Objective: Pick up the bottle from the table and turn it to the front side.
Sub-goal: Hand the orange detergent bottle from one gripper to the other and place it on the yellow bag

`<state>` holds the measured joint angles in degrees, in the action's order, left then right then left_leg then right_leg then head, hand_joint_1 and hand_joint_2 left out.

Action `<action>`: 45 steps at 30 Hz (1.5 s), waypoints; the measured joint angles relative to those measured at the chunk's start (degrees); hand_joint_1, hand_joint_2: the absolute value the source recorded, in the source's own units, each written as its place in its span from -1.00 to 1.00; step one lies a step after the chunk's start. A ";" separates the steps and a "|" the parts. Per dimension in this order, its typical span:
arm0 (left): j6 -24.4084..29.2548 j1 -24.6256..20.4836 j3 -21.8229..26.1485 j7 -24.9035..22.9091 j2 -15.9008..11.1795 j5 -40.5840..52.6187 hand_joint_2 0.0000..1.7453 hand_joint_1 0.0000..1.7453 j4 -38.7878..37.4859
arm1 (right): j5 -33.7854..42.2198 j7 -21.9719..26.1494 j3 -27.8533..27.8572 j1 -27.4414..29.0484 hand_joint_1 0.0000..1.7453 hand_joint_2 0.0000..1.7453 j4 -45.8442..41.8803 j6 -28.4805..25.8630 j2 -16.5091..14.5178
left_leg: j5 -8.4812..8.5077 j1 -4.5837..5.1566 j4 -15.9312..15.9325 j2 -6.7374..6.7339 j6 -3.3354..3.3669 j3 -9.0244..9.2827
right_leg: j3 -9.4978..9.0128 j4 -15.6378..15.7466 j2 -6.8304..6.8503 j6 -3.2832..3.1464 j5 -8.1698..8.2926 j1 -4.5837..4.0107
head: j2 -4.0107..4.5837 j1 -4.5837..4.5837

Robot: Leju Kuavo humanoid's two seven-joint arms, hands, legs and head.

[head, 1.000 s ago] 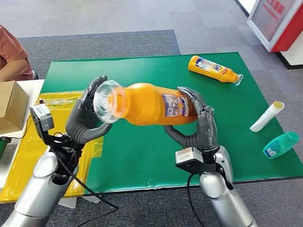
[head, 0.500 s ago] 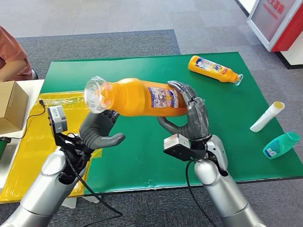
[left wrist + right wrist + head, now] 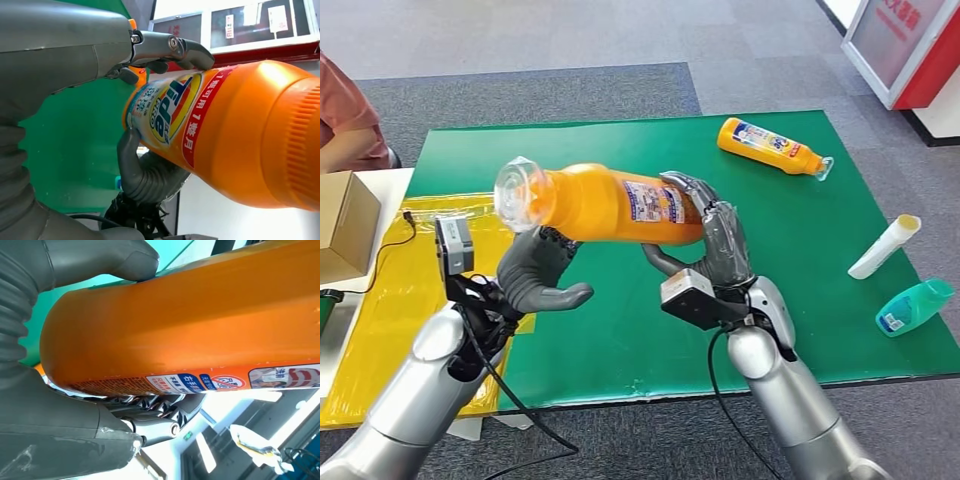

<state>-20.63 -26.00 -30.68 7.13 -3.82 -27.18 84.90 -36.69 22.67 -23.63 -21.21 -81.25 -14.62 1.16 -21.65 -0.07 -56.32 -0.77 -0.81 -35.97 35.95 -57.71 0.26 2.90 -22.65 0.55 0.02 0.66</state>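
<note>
**Q:** Where is the bottle, and what holds it?

**A:** My right hand (image 3: 716,245) grips the orange bottle (image 3: 614,205) by its base end, thumb beneath and fingers (image 3: 693,188) over the top. The bottle lies nearly level in the air above the middle of the green mat (image 3: 622,330), its clear cap (image 3: 515,195) pointing toward the mat's left edge. In the right wrist view the thumb and fingers clasp the orange body (image 3: 188,325) from opposite sides.

**Q:** And the left hand?

**A:** My left hand (image 3: 539,275) sits under the neck end, holding nothing, palm facing inward with the fingers apart. Whether its fingertips touch the bottle I cannot tell. The left wrist view shows the printed label (image 3: 170,107) and the right hand's thumb (image 3: 139,170) curled under the bottle.

**Q:** What else lies on the mat?

**A:** A second orange bottle (image 3: 773,146) lies on its side near the far right corner. A white tube (image 3: 884,246) and a teal bottle (image 3: 914,305) lie along the right edge. Yellow sheeting (image 3: 388,310) borders the left edge, with a cardboard box (image 3: 343,225) beyond it.
</note>
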 joint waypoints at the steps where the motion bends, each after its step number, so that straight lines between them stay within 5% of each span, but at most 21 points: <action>1: -0.17 -0.44 -0.21 -0.04 -0.01 -0.02 1.00 -1.00 -0.29 | 0.22 -0.01 -0.10 -0.25 1.00 1.00 0.25 0.36 -0.03 | 0.00 0.00 0.00 0.00 0.00 0.00 | 0.00 0.00 0.00 0.00 0.00 0.00 | 0.00 0.00; 18: 0.87 -2.97 -1.27 2.57 2.64 -1.35 1.00 -1.00 -0.99 | 12.51 2.43 -3.47 1.27 1.00 1.00 3.70 13.14 -3.03 | 0.00 -0.01 0.00 0.00 0.00 -0.02 | 0.04 0.00 0.00 0.00 -0.01 -0.01 | 0.00 -0.02; 30: 4.04 -3.02 -1.34 3.62 3.24 1.78 1.00 -0.99 -0.95 | 13.16 1.95 -6.94 2.22 1.00 1.00 6.44 13.34 -4.46 | 0.01 0.00 0.00 -0.01 0.00 -0.04 | 0.07 0.00 -0.01 -0.01 0.00 0.00 | 0.00 0.00; 34: 4.21 -3.02 -1.38 3.57 3.32 2.83 1.00 1.00 -1.01 | 12.82 1.26 -7.67 2.10 1.00 1.00 7.19 13.14 -4.66 | 0.01 0.00 0.00 -0.01 0.00 -0.04 | 0.09 -0.01 -0.01 -0.01 0.00 -0.01 | 0.00 0.00; 45: 4.23 -3.07 -1.50 3.20 3.28 4.09 1.00 1.00 -1.12 | 12.13 0.78 -7.81 1.95 1.00 1.00 8.26 11.56 -4.94 | 0.01 0.00 0.00 -0.01 0.00 -0.04 | 0.08 0.00 -0.01 -0.01 0.00 0.00 | 0.00 -0.01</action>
<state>-16.40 -29.07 -32.18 10.33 -0.54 -23.09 83.78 -24.57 23.45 -31.44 -19.26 -73.00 -3.06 -3.78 -21.65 -0.08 -56.33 -0.78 -0.81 -36.01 36.03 -57.71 0.25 2.90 -22.65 0.55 0.02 0.66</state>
